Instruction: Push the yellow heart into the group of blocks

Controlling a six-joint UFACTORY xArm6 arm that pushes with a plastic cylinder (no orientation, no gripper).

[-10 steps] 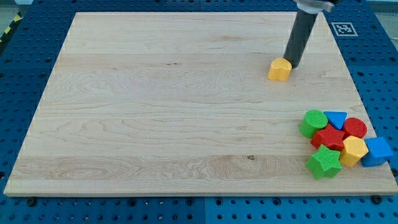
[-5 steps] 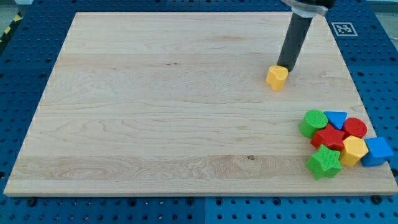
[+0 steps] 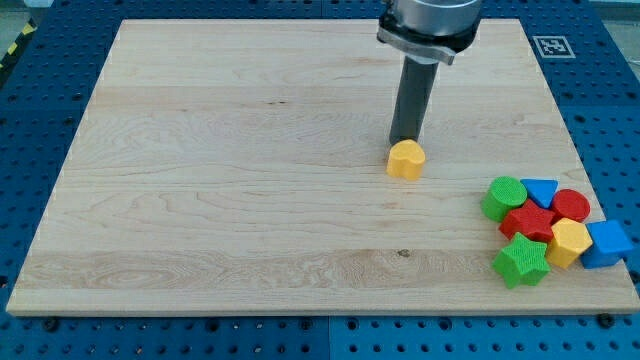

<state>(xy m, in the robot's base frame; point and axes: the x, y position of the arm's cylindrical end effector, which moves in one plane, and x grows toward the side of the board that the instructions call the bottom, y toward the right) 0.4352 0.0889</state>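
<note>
The yellow heart lies on the wooden board, right of centre. My tip touches the heart's top edge, just above it in the view. The group of blocks sits at the view's lower right: a green cylinder, a blue triangle, a red cylinder, a red star-like block, a yellow hexagon, a blue cube and a green star. The heart is well to the left of and above the group.
The board's right edge runs close beside the group. A blue pegboard surrounds the board. A black and white marker tag sits at the upper right.
My tip and the yellow heart have moved down and to the left across the board. The group of blocks has not moved.
</note>
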